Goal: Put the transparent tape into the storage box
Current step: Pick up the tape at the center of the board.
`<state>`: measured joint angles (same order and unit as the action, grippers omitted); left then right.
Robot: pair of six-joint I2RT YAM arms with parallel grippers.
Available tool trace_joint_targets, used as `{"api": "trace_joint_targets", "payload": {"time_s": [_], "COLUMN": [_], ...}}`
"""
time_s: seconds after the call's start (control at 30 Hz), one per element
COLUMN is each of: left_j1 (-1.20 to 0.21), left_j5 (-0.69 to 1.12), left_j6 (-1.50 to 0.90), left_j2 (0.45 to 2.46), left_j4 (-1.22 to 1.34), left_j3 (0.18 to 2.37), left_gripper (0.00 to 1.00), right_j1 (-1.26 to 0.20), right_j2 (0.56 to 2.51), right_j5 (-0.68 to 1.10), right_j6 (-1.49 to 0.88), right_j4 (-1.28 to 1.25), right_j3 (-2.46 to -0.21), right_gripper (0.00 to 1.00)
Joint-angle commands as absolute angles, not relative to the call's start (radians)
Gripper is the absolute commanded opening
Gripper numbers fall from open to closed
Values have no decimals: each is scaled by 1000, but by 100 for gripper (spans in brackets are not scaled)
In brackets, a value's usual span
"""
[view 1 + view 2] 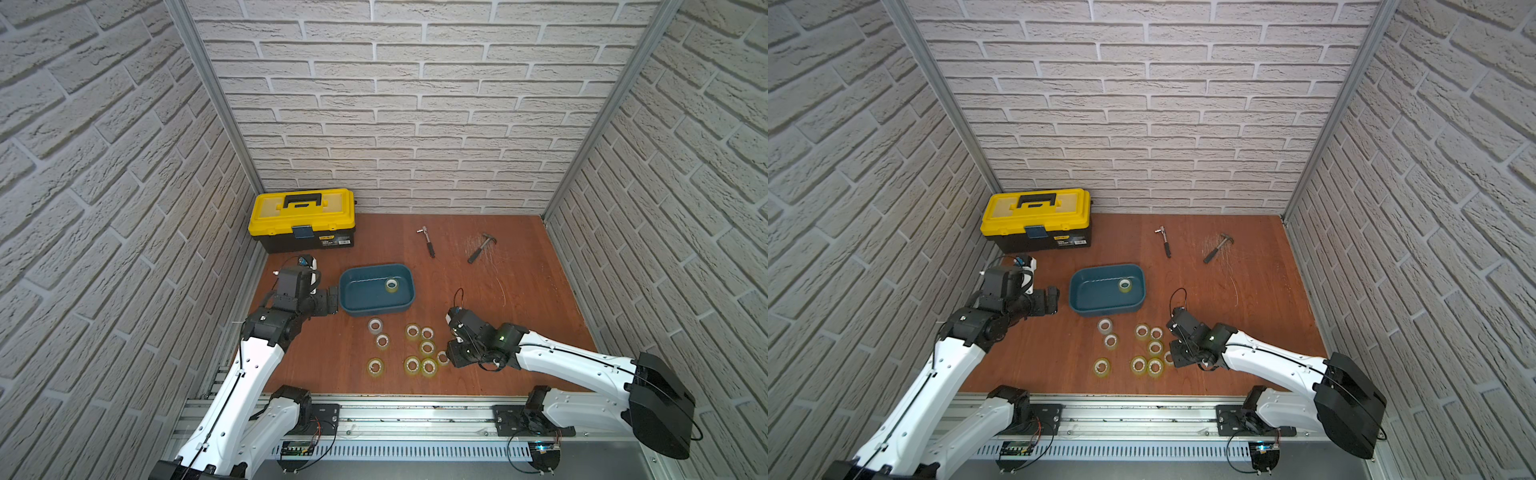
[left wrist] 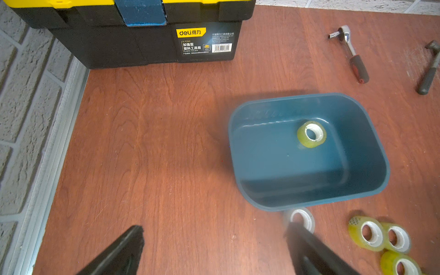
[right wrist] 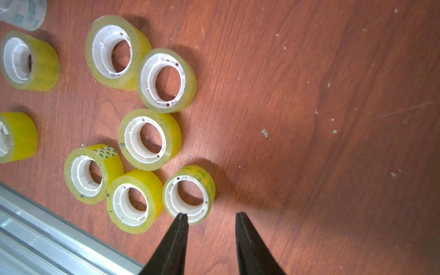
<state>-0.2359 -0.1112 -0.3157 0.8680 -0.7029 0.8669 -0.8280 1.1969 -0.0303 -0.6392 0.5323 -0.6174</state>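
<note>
1. Nine tape rolls sit loose on the tabletop (image 1: 519, 291), clustered between the storage box (image 1: 374, 311) and the rail at my end. All stand on end, holes facing up.
2. One more roll (image 1: 391, 285) lies flat on the floor of the storage box, towards its far right corner. I see nothing else in there.
3. My right pincer (image 3: 210, 214) hangs low at the right edge of the cluster, jaws partly spread with only bare wood between them.
4. In the wrist view one fingertip (image 3: 182, 217) overlaps the rim of the nearest roll (image 3: 202, 177); whether it touches, I cannot tell. The gap sits just beside that roll, on the side away from the cluster.
5. I judge the next move depends on that offset. I need a small sideways shift towards the cluster, so one finger drops into the hole and the other stays outside the wall.
6. A neighbouring roll (image 3: 152, 181) stands just beside it on the cluster side, so the free side is where the gap is.
7. My left pincer (image 2: 215, 227) is spread wide and empty by the box's short end, with a clear roll (image 2: 307, 215) close to one finger. The right arm is nearer the yellow rolls.
8. Behind, the toolbox (image 1: 303, 220) has its lid shut.
</note>
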Motion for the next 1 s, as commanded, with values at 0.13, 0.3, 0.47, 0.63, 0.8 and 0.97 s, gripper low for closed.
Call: {"api": "trace_joint_targets", "payload": {"time_s": [0.13,0.3,0.47,0.63,0.8,0.97], "left_j1": [-241,-241,-242,-241,-241,-241], "left_j5": [-122,-123,-124,-123,-124,-112], "left_j6": [-313,-313,-313,-314,-319,-318], "left_j2": [863,862,864,863,837,847], "left_j4": [-699,-698,-700,-708,-702,-698], "left_j3": [890,889,891,898,890,889], "left_gripper": [98,98,98,98,98,98], "right_j1": [-830,-834,-840,-846,-852,-857], "right_j2": [1262,1318,1367,1405,1423,1373], "right_j5": [-23,-29,-60,-92,-110,-123], "right_j6": [-658,-658,-669,-680,-694,-715], "right_j4": [477,449,465,480,514,502], "right_j3": [-618,-626,-635,-635,-650,-629], "right_gripper": [38,38,36,33,19,5]}}
